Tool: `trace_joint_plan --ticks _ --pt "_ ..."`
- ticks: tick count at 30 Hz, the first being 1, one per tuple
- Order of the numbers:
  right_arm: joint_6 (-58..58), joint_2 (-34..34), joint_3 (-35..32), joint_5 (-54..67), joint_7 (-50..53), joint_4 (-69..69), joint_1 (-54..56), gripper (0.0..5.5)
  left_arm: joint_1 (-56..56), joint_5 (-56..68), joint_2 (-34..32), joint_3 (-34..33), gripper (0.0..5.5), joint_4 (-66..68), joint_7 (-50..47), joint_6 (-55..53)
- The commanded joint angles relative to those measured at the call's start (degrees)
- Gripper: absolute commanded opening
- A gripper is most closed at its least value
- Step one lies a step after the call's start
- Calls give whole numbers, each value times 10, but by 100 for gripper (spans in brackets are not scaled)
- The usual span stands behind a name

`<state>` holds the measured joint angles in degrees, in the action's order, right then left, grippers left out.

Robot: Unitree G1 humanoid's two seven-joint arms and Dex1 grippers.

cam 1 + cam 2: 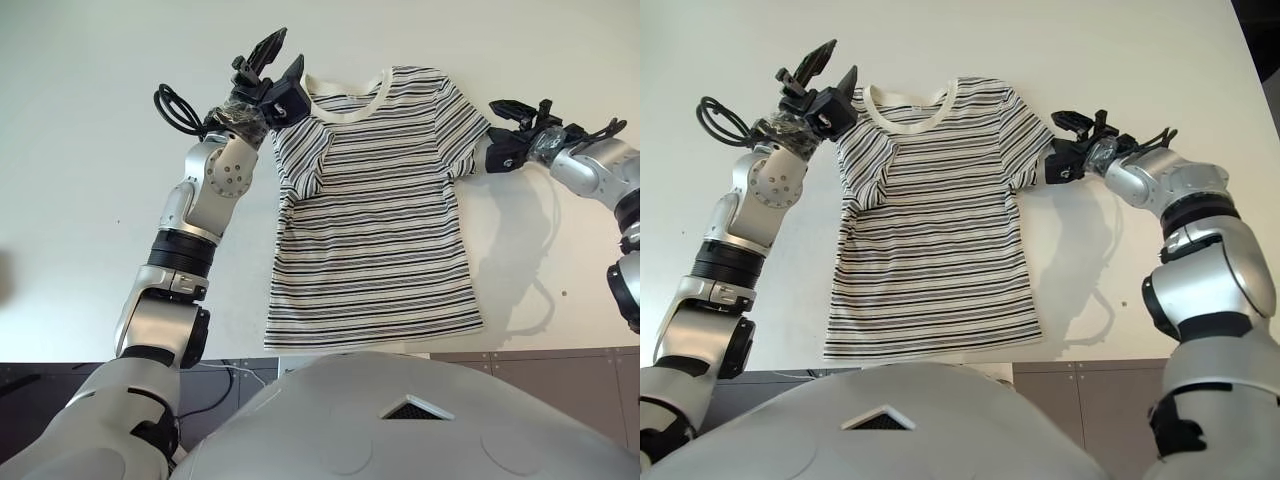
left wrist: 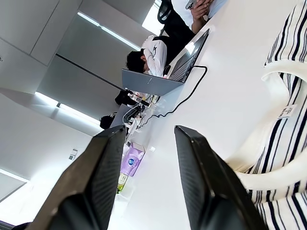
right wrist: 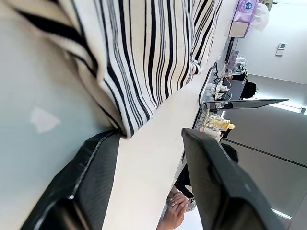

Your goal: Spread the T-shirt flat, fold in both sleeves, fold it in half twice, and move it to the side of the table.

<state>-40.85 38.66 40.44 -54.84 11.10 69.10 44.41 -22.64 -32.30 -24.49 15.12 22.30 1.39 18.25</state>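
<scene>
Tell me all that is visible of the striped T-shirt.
The T-shirt, soft cloth with dark and pale stripes and a cream collar, lies front up on the table, collar far from the robot, hem near its edge. Its left sleeve looks folded in over the body; the right sleeve is spread out, its edge at one finger of the open right claw. The open left claw hovers by the left shoulder.

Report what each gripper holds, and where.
Nothing. The left gripper is open by the T-shirt collar; the right gripper is open at a sleeve hem.
</scene>
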Motion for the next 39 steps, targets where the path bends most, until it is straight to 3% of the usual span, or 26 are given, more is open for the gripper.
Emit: trace_joint_plan --ticks 1,14,26,39 --pt "5 -14 15 -9 0 14 -5 237 5 -7 -2 7 186 3 -1 -5" --pt "4 -12 17 3 30 11 -15 13 11 -18 1 17 191 -1 -4 -8" --pt "-24 8 -30 56 36 -38 -22 11 20 -25 3 21 191 -6 -12 -17" --pt "-1 -21 -103 132 -62 -250 -71 11 25 -30 -1 23 191 -4 -16 -21"
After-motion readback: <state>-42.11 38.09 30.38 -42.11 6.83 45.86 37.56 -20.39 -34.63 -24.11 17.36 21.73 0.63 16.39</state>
